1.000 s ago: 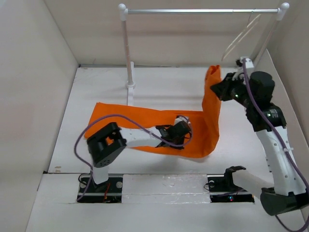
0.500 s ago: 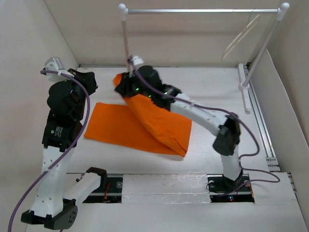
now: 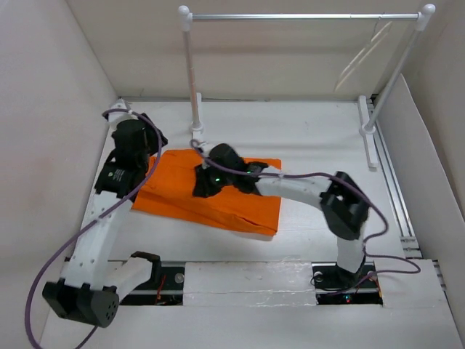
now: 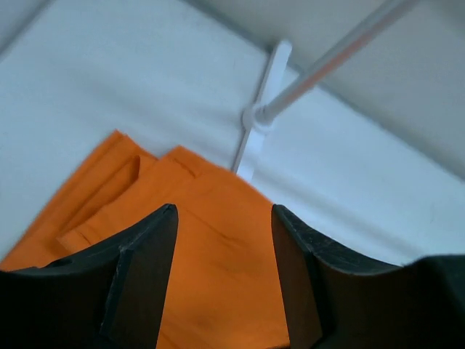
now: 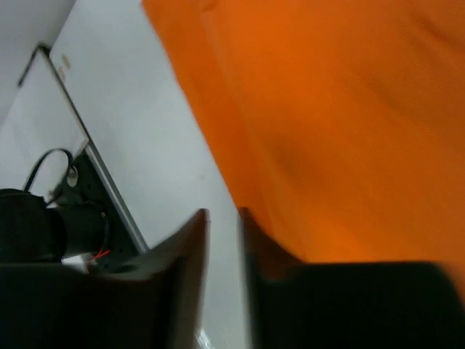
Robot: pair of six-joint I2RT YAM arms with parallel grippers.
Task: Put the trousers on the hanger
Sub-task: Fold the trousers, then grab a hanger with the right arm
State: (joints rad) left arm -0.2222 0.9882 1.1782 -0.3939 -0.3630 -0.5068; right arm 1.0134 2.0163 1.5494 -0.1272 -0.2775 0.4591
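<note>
While the left gripper hangs over the far left corner of the trousers, its jaws stand well apart with nothing between them. In the left wrist view the two dark fingers of the left gripper frame orange cloth: the trousers lie flat directly below and ahead of the gripper, with the loose end of the folded-over top layer showing just to the left of its left finger. Beyond the fingertips the foot of the rack stands on the white table, close past the far edge of the cloth.

The right gripper is low over the middle of the folded trousers, to the right of the left gripper, and its arm reaches across the cloth from the right. In the blurred right wrist view the right gripper has its jaws a narrow gap apart, with only the table showing through the gap and no cloth pinched. The trousers fill the space ahead and to the right of those fingers, their edge running just past the fingertips.

The hanger hangs from the rack near the right end of its bar, far behind and to the right of both grippers, well apart from the trousers.
</note>
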